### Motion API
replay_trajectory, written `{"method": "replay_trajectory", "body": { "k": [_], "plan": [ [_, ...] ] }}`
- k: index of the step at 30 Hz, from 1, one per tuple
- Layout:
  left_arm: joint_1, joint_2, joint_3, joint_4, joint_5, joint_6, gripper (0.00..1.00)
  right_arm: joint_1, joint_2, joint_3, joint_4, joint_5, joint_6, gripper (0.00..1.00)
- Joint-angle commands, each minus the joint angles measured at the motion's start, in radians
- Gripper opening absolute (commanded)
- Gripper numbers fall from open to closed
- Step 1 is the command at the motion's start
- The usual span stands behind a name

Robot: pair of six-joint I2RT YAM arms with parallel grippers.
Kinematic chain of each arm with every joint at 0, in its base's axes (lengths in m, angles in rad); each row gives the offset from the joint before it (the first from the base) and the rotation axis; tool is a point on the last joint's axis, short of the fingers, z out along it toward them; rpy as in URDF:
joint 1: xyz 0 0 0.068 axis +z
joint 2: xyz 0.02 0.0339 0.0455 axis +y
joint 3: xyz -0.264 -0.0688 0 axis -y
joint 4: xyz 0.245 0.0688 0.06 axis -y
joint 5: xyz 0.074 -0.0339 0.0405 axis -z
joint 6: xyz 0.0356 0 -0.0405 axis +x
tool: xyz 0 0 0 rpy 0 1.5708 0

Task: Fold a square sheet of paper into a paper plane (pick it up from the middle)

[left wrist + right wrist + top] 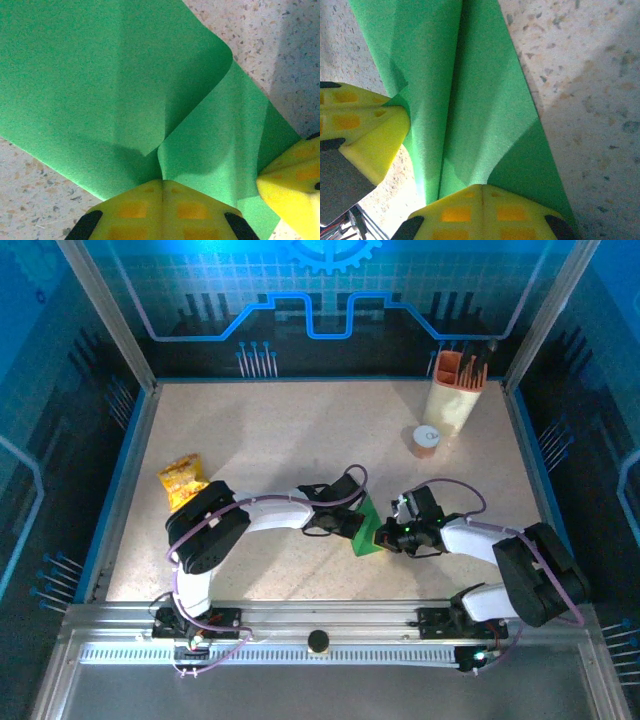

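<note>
Your left gripper (161, 186) pinching the creased square sheet of paper (100, 75), your right gripper (482, 190) clamped on it close by, low over the bench (300, 430)

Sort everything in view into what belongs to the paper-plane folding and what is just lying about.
Belongs to the job: green paper; left gripper and right gripper, both with jaws shut on it.
Just lying about: yellow snack packet; tall cup holding tools; small round pot.
</note>
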Motion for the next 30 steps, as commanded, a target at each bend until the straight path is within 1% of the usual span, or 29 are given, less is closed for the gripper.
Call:
{"method": "replay_trajectory", "body": {
  "k": [1, 6, 30],
  "plan": [
    [-0.001, 0.004, 0.019, -0.023, -0.016, 0.014, 0.00, -0.013, 0.022, -0.010, -0.076, 0.053, -0.018, 0.00],
    [0.000, 0.013, 0.018, -0.010, 0.001, 0.017, 0.00, -0.013, 0.021, -0.005, -0.080, 0.052, -0.020, 0.00],
    [-0.002, 0.001, 0.013, -0.032, -0.036, 0.017, 0.00, -0.016, 0.013, -0.005, -0.095, 0.059, -0.022, 0.00]
  ]
}}
